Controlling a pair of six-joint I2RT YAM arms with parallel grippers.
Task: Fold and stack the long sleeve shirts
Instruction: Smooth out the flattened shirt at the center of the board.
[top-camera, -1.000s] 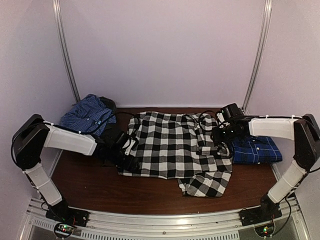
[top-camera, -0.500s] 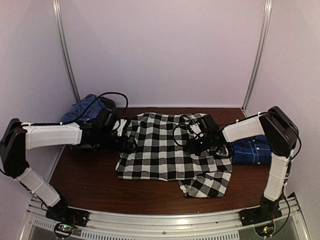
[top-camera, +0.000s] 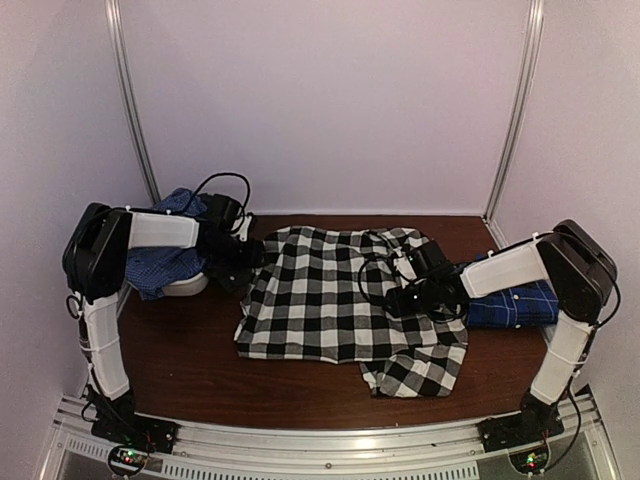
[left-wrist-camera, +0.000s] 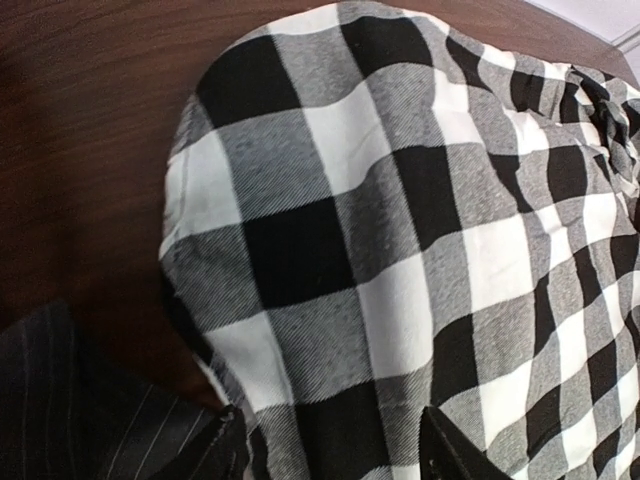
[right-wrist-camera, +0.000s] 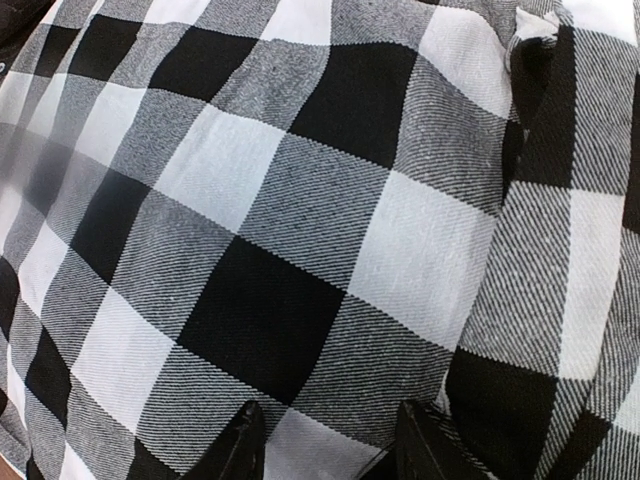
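Note:
The black-and-white check shirt (top-camera: 335, 300) lies spread flat in the middle of the table, with a sleeve bunched at its front right corner. My left gripper (top-camera: 250, 266) is at the shirt's back left edge. In the left wrist view (left-wrist-camera: 335, 462) it is open, with the check cloth (left-wrist-camera: 400, 220) under and between its fingertips. My right gripper (top-camera: 402, 296) is over the shirt's right part. In the right wrist view (right-wrist-camera: 325, 445) it is open just above the cloth (right-wrist-camera: 280, 200). A folded royal blue shirt (top-camera: 512, 306) lies at the right, partly under my right arm.
A crumpled blue plaid shirt (top-camera: 150, 262) lies at the back left over a white rounded object (top-camera: 186, 287). A dark striped cloth (left-wrist-camera: 80, 425) shows beside my left fingers. Bare brown table (top-camera: 200, 370) runs along the front. Walls close in on three sides.
My left gripper has moved from the shirt's front left edge back to its back left corner. My right gripper has moved inward from the right edge and sits over the shirt.

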